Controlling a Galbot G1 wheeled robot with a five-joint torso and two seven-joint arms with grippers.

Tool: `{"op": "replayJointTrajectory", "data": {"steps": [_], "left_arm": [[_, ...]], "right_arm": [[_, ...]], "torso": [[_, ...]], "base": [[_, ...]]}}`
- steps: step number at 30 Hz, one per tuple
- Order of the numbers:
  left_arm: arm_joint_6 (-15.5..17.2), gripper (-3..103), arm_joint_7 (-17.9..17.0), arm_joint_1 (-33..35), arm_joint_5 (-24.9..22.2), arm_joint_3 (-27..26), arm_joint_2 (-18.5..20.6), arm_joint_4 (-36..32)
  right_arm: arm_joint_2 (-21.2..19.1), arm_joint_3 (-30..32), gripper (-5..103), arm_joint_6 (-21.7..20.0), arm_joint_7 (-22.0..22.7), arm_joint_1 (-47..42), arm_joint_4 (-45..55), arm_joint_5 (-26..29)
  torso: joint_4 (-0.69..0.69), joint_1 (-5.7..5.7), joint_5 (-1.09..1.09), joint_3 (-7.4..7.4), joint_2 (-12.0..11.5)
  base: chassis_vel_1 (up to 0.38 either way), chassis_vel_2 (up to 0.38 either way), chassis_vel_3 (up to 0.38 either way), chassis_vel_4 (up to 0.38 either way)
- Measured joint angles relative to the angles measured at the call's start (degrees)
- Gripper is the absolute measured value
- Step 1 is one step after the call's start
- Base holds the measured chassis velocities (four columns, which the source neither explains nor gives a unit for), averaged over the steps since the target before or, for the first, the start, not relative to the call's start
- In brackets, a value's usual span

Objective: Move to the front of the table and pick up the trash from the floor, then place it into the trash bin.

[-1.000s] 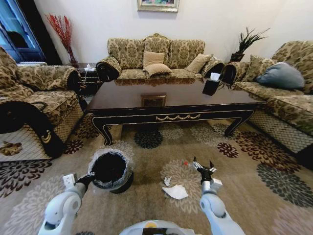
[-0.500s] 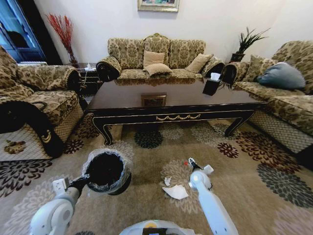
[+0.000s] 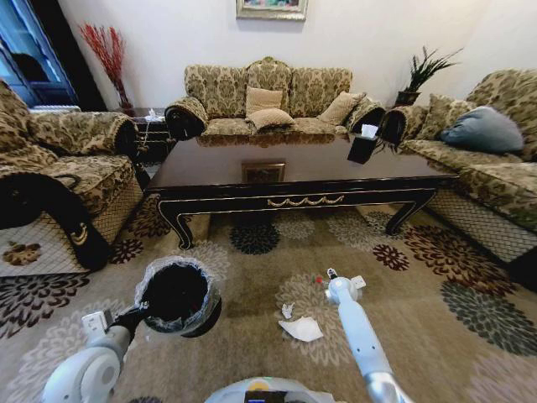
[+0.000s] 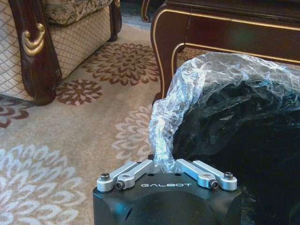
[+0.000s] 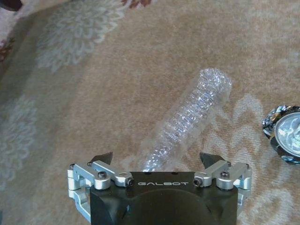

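Right arm has stretched further forward and down; the bin has shifted slightly left.
Left gripper (image 4: 165, 165) is clenched on the trash bin (image 3: 174, 294) by its crinkled grey liner. Right gripper (image 5: 157, 159), fingers spread, hovers over a clear ribbed plastic bottle (image 5: 187, 122) on the carpet. The crumpled white paper (image 3: 301, 329) lies beside that arm, before the table (image 3: 294, 180).

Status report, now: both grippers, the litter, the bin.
Left gripper shut on round black trash bin by its grey liner. Right gripper open above a clear ribbed plastic bottle. Crumpled white paper on carpet, untouched.
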Motion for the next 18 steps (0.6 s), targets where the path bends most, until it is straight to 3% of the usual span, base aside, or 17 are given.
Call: {"op": "replayJointTrajectory", "data": {"steps": [11, 18], "left_arm": [[0.0, 2, -0.4, 0.4, 0.2, -1.2, -0.7, -0.5], [0.0, 2, -0.9, 0.2, 0.6, -0.6, -1.2, -0.5]], "right_arm": [[-2.1, 0.2, 100, 4.3, -8.9, 8.2, -18.2, -0.3], [-2.5, 0.0, 100, 4.8, -11.3, 9.6, -22.2, -1.0]], "torso": [[-0.01, 0.0, 0.0, 0.0, 0.0], [0.0, 0.0, 0.0, 0.0, 0.0]], "base": [[0.0, 0.0, 0.0, 0.0], [0.0, 0.0, 0.0, 0.0]]}}
